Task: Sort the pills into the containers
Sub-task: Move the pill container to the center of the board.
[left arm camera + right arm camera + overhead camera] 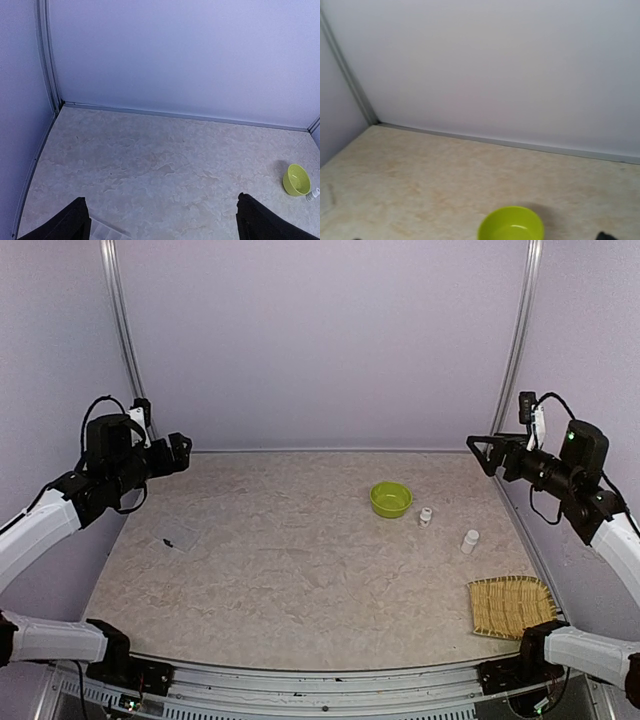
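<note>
The clear flat pill box with its row of containers (181, 535) lies on the left part of the table; one corner of it (106, 233) shows beside my left finger in the left wrist view. A tiny dark speck (165, 541) sits at the box's left end; no other pills can be made out. My left gripper (183, 452) hangs high above the table's back left, jaws wide open and empty (162, 222). At the back right, equally high, my right gripper (478, 455) is open too, and only its fingertips (606, 235) show in its own view.
A lime-green bowl (390, 499) (511, 227) (296, 179) stands right of centre near the back. Two small white bottles (425, 516) (469, 540) stand to its right. A woven straw mat (512, 605) lies at the front right corner. Walls enclose the table.
</note>
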Tool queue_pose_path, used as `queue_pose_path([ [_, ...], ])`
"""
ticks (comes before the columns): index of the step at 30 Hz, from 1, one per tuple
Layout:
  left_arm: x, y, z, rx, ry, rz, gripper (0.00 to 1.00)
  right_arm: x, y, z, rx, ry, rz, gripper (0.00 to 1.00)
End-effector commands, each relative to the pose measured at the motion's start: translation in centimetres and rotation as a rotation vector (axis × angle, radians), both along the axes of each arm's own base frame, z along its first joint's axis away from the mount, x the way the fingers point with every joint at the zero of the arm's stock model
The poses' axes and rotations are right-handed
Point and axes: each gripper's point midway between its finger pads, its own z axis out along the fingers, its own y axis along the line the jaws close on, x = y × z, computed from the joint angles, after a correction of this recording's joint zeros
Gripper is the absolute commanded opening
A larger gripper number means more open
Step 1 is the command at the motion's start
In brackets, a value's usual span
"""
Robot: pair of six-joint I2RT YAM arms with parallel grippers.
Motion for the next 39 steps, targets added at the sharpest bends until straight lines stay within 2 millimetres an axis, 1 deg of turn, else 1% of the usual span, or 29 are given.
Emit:
queue_pose_path([
  [1, 0.5, 1.2, -0.6, -0.019, 0.024, 0.088, 0.99, -1.0, 0.7, 0.8, 0.040, -0.024, 0.068, 1.00],
  [5, 0.8, 1.9, -2.2, -0.014, 0.074, 0.144, 0.99, -0.2, 0.2, -0.3, 0.091, 0.051, 0.023, 1.00],
  [9, 0.9, 2.0, -3.7, -0.032, 0.118, 0.174, 0.99, 1.0, 0.0, -2.7, 0.108, 0.178, -0.009, 1.00],
  [13, 1.0, 2.2, -5.8, -0.034, 0.166, 0.219, 0.99, 2.0, -0.6, -5.1, 0.073, 0.286, -0.054, 1.00],
  [15, 1.0, 2.5, -7.0, -0.033, 0.193, 0.244, 0.99, 2.2, -0.7, -6.1, 0.049, 0.311, -0.061, 1.00],
  [19, 1.2, 3.7, -9.4, -0.022, 0.240, 0.326, 0.99, 2.3, -0.9, -7.5, 0.017, 0.338, -0.070, 1.00],
  [24, 2.1, 5.2, -12.0, -0.053, 0.280, 0.395, 0.99, 2.6, -1.2, -9.3, -0.029, 0.370, -0.092, 1.00],
  [27, 2.8, 5.9, -13.5, -0.090, 0.296, 0.431, 0.99, 2.6, -0.8, -10.2, -0.042, 0.389, -0.077, 1.00],
  [30, 3.5, 6.1, -15.3, -0.100, 0.327, 0.452, 0.99, 2.5, -0.5, -10.8, -0.053, 0.399, -0.070, 1.00],
  [34, 4.1, 6.3, -16.8, -0.088, 0.358, 0.474, 0.99, 2.4, -0.1, -11.3, -0.062, 0.410, -0.058, 1.00],
  [35, 4.2, 7.6, -17.2, -0.091, 0.361, 0.507, 0.99, 2.4, 0.0, -11.4, -0.065, 0.413, -0.054, 1.00],
  [39, 4.7, 9.3, -18.2, -0.094, 0.371, 0.548, 0.99, 2.2, 0.3, -11.8, -0.071, 0.418, -0.046, 1.00],
])
